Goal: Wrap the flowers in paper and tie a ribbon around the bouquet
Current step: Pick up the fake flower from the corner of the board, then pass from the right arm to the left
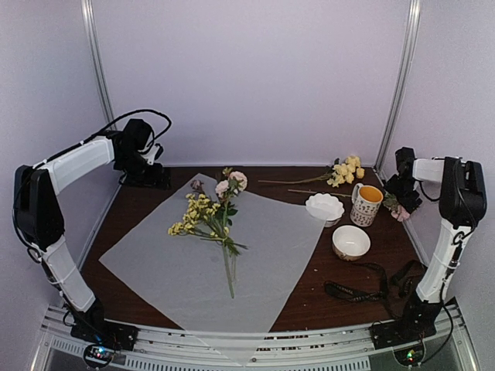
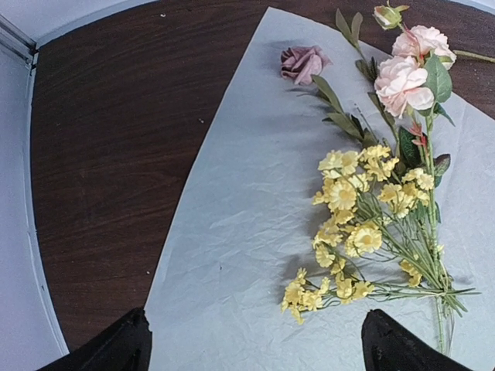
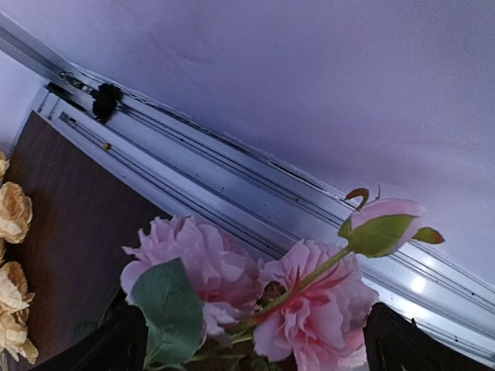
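Jaws agape on both arms: my left gripper (image 2: pixel 259 344) hangs over the paper (image 2: pixel 247 193) near the flowers (image 2: pixel 363 209); my right gripper (image 3: pixel 263 340), angled downward, brackets pink blooms (image 3: pixel 193 270).

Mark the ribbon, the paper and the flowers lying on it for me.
the ribbon (image 1: pixel 346 292): top external view, on the left stretch of the black strip.
the paper (image 1: pixel 186 270): top external view, on a bare near-left part.
the flowers (image 2: pixel 341 193): left wrist view, on the yellow blooms.

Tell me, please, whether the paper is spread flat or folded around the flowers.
Spread flat: the paper lies open on the table, the flowers resting on top with no edge folded over them.
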Robot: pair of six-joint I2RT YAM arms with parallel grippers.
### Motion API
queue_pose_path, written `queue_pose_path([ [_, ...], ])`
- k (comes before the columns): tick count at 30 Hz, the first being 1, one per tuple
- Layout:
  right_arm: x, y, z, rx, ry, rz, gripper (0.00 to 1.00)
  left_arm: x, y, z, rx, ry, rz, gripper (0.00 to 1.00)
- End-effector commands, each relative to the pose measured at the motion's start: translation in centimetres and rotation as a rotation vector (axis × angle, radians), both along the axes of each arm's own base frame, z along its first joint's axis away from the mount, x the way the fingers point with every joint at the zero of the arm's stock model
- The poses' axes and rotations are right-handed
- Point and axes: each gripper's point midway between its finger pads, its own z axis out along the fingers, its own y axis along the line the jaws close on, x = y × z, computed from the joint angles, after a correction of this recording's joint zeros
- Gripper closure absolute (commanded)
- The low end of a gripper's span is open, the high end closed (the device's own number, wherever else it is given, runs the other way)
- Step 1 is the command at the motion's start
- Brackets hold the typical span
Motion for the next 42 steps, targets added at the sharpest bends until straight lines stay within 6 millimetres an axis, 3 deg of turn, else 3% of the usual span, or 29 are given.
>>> queue_pose_path([
  [1, 1.0, -0.8, -0.6, 0.038, -0.028, -0.091, 0.0, 0.5, 0.5, -0.3, 0.037, -0.009, -0.004, 0.02],
  [5, 1.7, -1.3, -0.9, 0.084, -0.043, -0.104, 0.01, 0.6, 0.5, -0.5, 0.043, -0.004, -0.007, 0.02],
  [9, 1.7, -1.1, -1.2, 0.128, -0.049, -0.085, 0.12, 0.7, 0.5, -0.5, 0.043, -0.004, -0.013, 0.02],
  [11, 1.8, -0.8, -1.2, 0.145, -0.066, -0.07, 0.31, 0.8, 0.4, -0.4, 0.046, -0.008, -0.019, 0.02],
  [15, 2.4, -0.6, -1.2, 0.203, -0.145, -0.034, 0.9, 0.9, 0.5, 0.1, 0.05, -0.021, -0.026, 0.02],
  [16, 2.5, -0.6, -1.2, 0.22, -0.163, -0.024, 1.0, 0.9, 0.5, 0.2, 0.052, -0.025, -0.026, 0.02],
  [18, 2.4, -0.7, -1.0, 0.235, -0.178, -0.014, 1.0, 0.9, 0.5, 0.4, 0.052, -0.03, -0.031, 0.02],
  [21, 2.6, -1.3, 1.3, 0.172, -0.21, 0.015, 1.0, 0.8, 0.6, 0.6, 0.053, -0.035, -0.03, 0.02],
  [24, 3.2, -1.7, 6.4, 0.075, -0.287, 0.056, 1.0, 0.9, 0.5, 0.7, 0.053, -0.038, -0.031, 0.02],
  [28, 4.4, -0.4, 16.6, -0.108, -0.435, 0.17, 1.0, 1.0, 0.5, 1.0, 0.053, -0.043, -0.031, 0.02],
  [31, 4.9, 2.7, 24.3, -0.219, -0.552, 0.285, 1.0, 1.0, 0.7, 1.2, 0.058, -0.05, -0.027, 0.02],
  [33, 4.4, 5.1, 30.0, -0.3, -0.658, 0.348, 1.0, 0.9, 0.6, 1.6, 0.053, -0.059, -0.03, 0.02],
  [35, 3.3, 7.6, 34.5, -0.377, -0.748, 0.403, 1.0, 0.8, 0.5, 2.2, 0.045, -0.078, -0.036, 0.02],
  [38, 0.9, 12.2, 40.3, -0.498, -0.865, 0.501, 1.0, 0.6, 0.2, 3.7, 0.021, -0.13, -0.054, 0.02],
  [42, -1.9, 17.8, 45.0, -0.585, -0.968, 0.651, 1.0, 0.0, -0.9, 7.4, -0.058, -0.255, -0.11, 0.03],
])
